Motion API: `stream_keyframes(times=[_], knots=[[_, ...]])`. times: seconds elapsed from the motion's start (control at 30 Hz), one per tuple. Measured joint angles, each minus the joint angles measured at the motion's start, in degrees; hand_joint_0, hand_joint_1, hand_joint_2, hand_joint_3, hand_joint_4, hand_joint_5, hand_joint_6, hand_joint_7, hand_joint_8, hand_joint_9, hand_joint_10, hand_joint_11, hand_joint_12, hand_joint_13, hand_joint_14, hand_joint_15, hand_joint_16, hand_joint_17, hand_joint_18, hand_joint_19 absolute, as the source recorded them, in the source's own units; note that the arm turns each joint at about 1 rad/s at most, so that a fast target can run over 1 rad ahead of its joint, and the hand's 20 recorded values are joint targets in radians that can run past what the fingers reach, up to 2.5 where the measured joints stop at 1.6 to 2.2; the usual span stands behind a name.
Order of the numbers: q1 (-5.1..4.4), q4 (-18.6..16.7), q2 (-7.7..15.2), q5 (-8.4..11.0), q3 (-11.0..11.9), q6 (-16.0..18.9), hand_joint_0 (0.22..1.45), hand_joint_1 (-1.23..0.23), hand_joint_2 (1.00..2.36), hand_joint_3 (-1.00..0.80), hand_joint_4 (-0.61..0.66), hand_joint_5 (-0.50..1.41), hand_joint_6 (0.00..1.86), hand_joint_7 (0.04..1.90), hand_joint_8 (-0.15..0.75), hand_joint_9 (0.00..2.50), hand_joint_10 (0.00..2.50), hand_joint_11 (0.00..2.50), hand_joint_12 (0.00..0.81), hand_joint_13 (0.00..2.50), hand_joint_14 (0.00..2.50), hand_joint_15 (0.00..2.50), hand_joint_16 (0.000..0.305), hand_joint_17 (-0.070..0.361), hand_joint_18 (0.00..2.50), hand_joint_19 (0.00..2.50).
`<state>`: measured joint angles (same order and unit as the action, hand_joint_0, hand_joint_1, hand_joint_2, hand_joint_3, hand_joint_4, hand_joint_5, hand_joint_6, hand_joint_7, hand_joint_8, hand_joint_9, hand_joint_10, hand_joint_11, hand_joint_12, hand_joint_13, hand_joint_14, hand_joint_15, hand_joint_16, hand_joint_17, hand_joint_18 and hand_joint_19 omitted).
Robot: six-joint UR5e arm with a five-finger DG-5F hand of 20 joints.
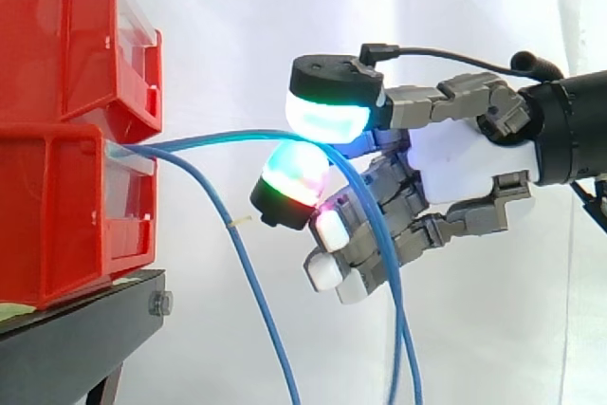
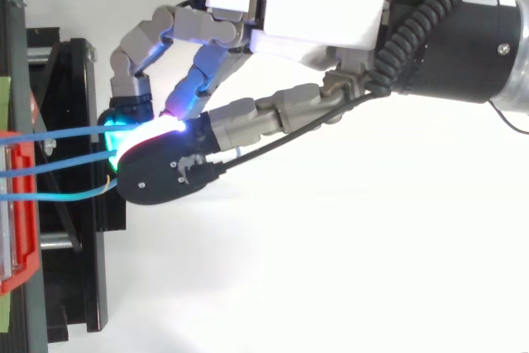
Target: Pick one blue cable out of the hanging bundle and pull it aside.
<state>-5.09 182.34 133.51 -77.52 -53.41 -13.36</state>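
Starting at the left edge of the black metal stand [image 1: 76, 339], stacked red plastic bins [image 1: 57, 215] feed cables out of the lower bin's front. One thin blue cable [image 1: 218, 137] arches rightward into the robot hand [image 1: 455, 158], seemingly pinched between two curled glowing pads [image 1: 327, 111], probably ready for drawing aside. A slack blue cable [image 1: 250, 282] hangs just beside it, close enough to snag.

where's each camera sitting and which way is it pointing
Side view: beside the work at about its height, looking level across at the red bins and blue cables; the hand enters from the right.
Top view: above, looking down on the black stand; the hand and arm enter from the upper right.
Shared: the hand, its fingers curled round one blue cable, and the bins.
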Motion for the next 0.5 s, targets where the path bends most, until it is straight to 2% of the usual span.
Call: stream_keyframes(times=[0.03, 0.1, 0.2, 0.33, 0.4, 0.43, 0.47, 0.5], knots=[[0.02, 0.05, 0.0, 0.0, 0.04, 0.0, 0.66, -0.83, 1.02, -0.11, -0.11, -0.14, 0.96, 0.97, 0.228, 0.92, 0.02, 0.51, 0.254, 0.79, 0.02, 0.46, 0.042, 0.095, 0.64, 0.43], [0.07, 0.2, 0.0, 0.0, 0.14, 0.0, 0.7, -0.86, 1.02, -0.16, -0.13, -0.14, 0.96, 1.04, 0.22, 0.91, 0.02, 0.52, 0.246, 0.78, 0.02, 0.44, 0.041, 0.093, 0.63, 0.42], [0.16, 0.42, 0.0, -0.08, 0.32, -0.04, 0.74, -0.87, 1.02, -0.28, -0.16, -0.15, 0.96, 0.98, 0.203, 0.91, 0.02, 0.52, 0.24, 0.77, 0.02, 0.43, 0.04, 0.09, 0.63, 0.41], [0.32, 0.91, 0.0, -0.58, 0.66, -0.42, 0.77, -0.89, 1.0, -0.47, -0.16, -0.14, 0.96, 1.04, 0.194, 0.92, 0.02, 0.51, 0.235, 0.78, 0.02, 0.42, 0.039, 0.088, 0.64, 0.39], [0.39, 1.14, 0.0, -0.79, 0.78, -0.57, 0.72, -0.89, 1.0, -0.5, -0.12, -0.14, 0.96, 1.01, 0.198, 0.92, 0.02, 0.51, 0.233, 0.78, 0.02, 0.43, 0.039, 0.087, 0.64, 0.4], [0.4, 1.23, 0.0, -0.85, 0.83, -0.61, 0.67, -0.87, 1.0, -0.5, -0.06, -0.13, 0.96, 0.9, 0.201, 0.93, 0.02, 0.52, 0.234, 0.78, 0.02, 0.43, 0.039, 0.087, 0.64, 0.41], [0.41, 1.31, 0.0, -0.89, 0.88, -0.64, 0.65, -0.87, 1.0, -0.5, -0.05, -0.13, 0.96, 0.89, 0.2, 0.93, 0.02, 0.52, 0.233, 0.78, 0.02, 0.44, 0.039, 0.087, 0.64, 0.41], [0.44, 1.41, 0.0, -0.92, 0.96, -0.67, 0.59, -0.83, 1.0, -0.5, -0.02, -0.12, 0.94, 0.86, 0.215, 0.95, 0.02, 0.52, 0.239, 0.79, 0.02, 0.45, 0.039, 0.089, 0.64, 0.43]])
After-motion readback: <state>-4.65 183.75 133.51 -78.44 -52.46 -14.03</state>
